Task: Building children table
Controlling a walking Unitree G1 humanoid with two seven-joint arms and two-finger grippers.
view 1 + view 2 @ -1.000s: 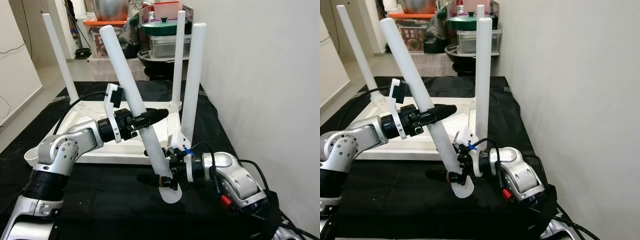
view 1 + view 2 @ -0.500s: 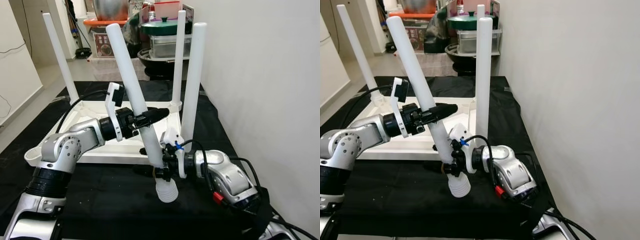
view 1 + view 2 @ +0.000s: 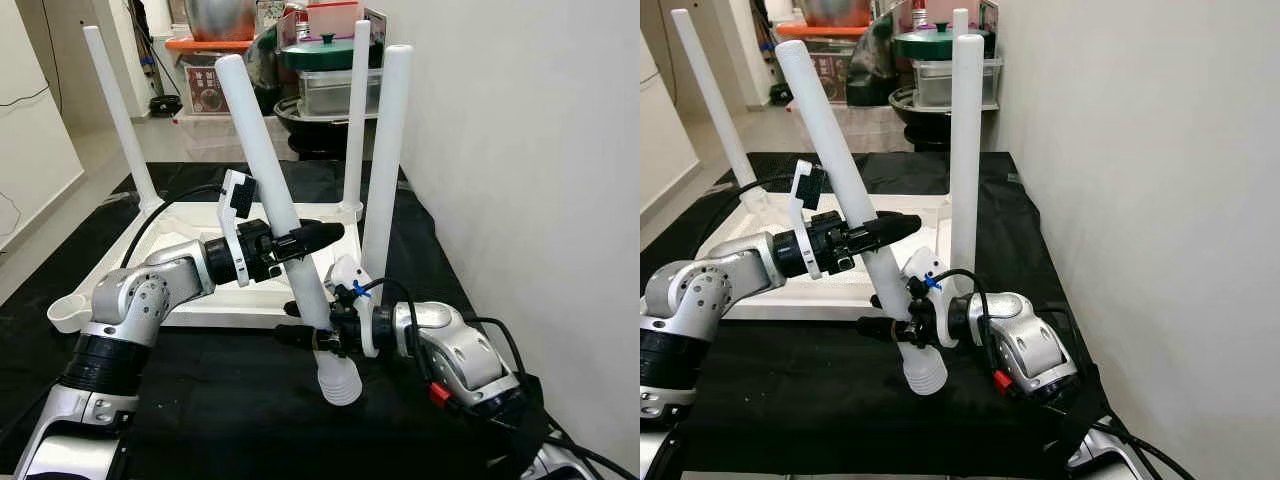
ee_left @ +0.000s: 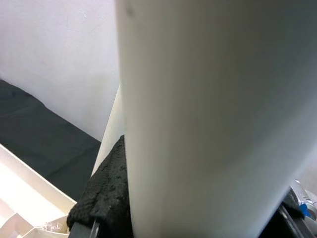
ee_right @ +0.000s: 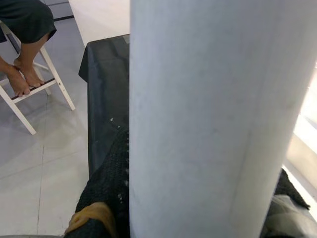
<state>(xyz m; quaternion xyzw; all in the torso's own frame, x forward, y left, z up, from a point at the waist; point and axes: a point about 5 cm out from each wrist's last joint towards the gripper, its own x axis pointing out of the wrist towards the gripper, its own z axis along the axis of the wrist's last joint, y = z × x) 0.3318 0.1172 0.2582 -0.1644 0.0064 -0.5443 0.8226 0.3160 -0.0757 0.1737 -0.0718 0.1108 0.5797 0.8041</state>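
Black cloth [image 3: 200,400] covers the surface in front of you, with a plain white wall [image 3: 520,150] running along its right side. On the cloth lies the white tabletop [image 3: 190,225], turned upside down, and three white legs already stand up from it: the far left leg [image 3: 118,110], the far right leg [image 3: 357,110] and the near right leg [image 3: 386,160].

Your fourth leg [image 3: 270,200] is the loose one. It leans with its top tilted away toward the left and its ribbed threaded end [image 3: 338,380] hanging well above the cloth, in front of the tabletop's near edge and near the foot of the near right leg. You hold it with both arms. Your left gripper [image 3: 312,236] is clamped around the leg about midway up, its black fingers reaching past it on either side. Your right gripper [image 3: 300,338] is closed on the same leg lower down, just above the ribbed end, pointing in from the right.

Both wrist views put the leg's white shaft right up against the lens, with a black finger [image 4: 106,188] beside it.

Behind the cloth you can see stacked pots and containers [image 3: 320,70]. In the right wrist view, a person's bare feet [image 5: 22,79] rest on the rung of a white stool [image 5: 29,94] on the tiled floor [image 5: 54,163].
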